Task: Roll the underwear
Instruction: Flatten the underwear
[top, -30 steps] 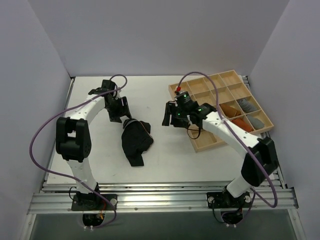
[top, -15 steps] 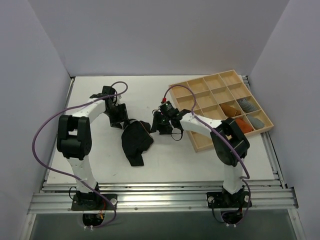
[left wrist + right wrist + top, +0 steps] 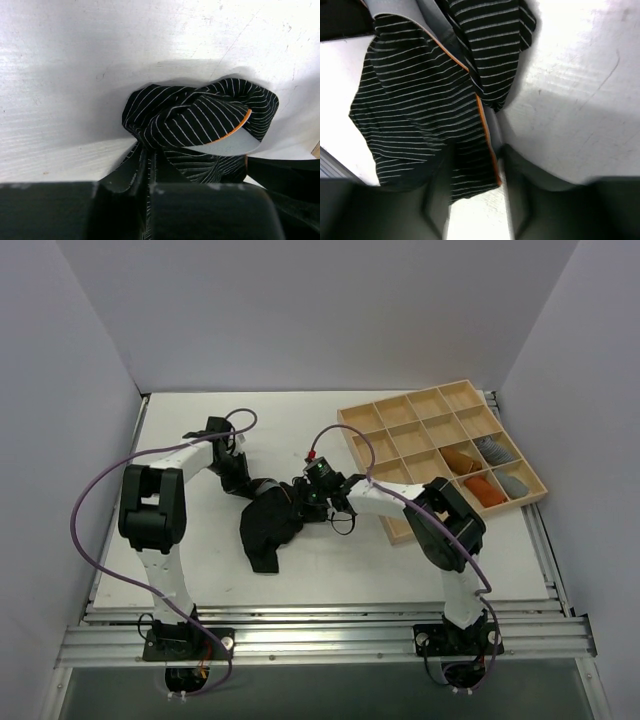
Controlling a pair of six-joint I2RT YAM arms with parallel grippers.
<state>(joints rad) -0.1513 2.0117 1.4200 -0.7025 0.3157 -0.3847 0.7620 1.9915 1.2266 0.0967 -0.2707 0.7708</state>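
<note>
Underwear (image 3: 266, 526) pinched in left gripper (image 3: 148, 161); right gripper (image 3: 477, 156) fingers apart, straddling its orange-edged hem.

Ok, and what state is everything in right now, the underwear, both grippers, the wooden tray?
Black thin-striped fabric underwear: crumpled, unrolled, on the table.
Left gripper: shut on the underwear's edge.
Right gripper: open, straddling its orange-trimmed edge.
Wooden compartment tray: holds orange cloth rolls and grey cloth rolls at its right side.
</note>
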